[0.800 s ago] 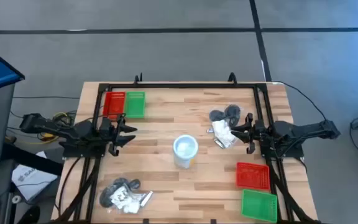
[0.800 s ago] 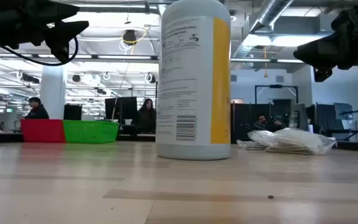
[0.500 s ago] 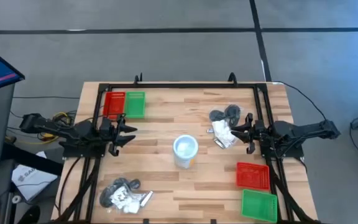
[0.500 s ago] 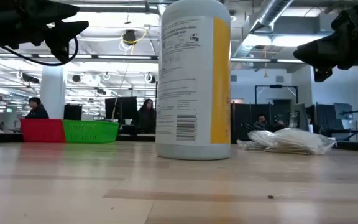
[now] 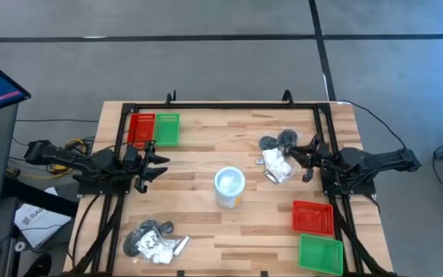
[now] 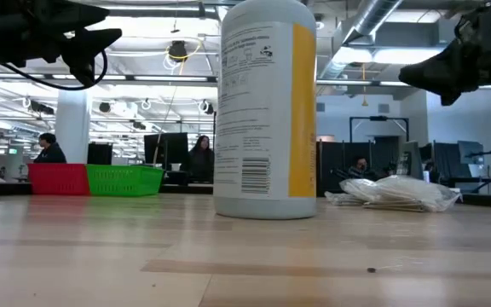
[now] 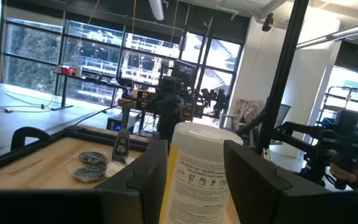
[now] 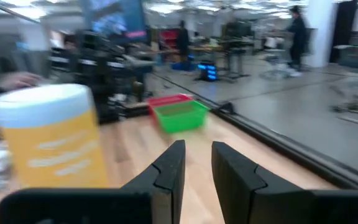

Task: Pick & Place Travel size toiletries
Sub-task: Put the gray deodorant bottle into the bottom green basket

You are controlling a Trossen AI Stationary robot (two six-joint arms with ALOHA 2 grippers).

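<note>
The travel size toiletries lie in two heaps on the wooden table. One heap [image 5: 277,158] of dark round pieces and white sachets is at the right, and another heap [image 5: 154,239] is near the front left. My right gripper [image 5: 301,159] hovers just right of the right heap, above the table. Its fingers stand narrowly open with nothing between them [image 8: 196,152]. My left gripper [image 5: 162,164] waits open at the table's left side, well above the table top [image 6: 92,43], pointing level toward the white cup [image 5: 229,187].
The white cup with the yellowish base stands upright at the table's middle [image 6: 265,111]. A red tray [image 5: 142,129] and a green tray [image 5: 168,129] sit at the far left. Another red tray [image 5: 312,217] and green tray [image 5: 320,254] sit at the near right. People sit in the room beyond.
My right gripper has swung a little toward the table's far edge and turned over the right heap. The heaps, the cup and the trays have stayed where they were.
</note>
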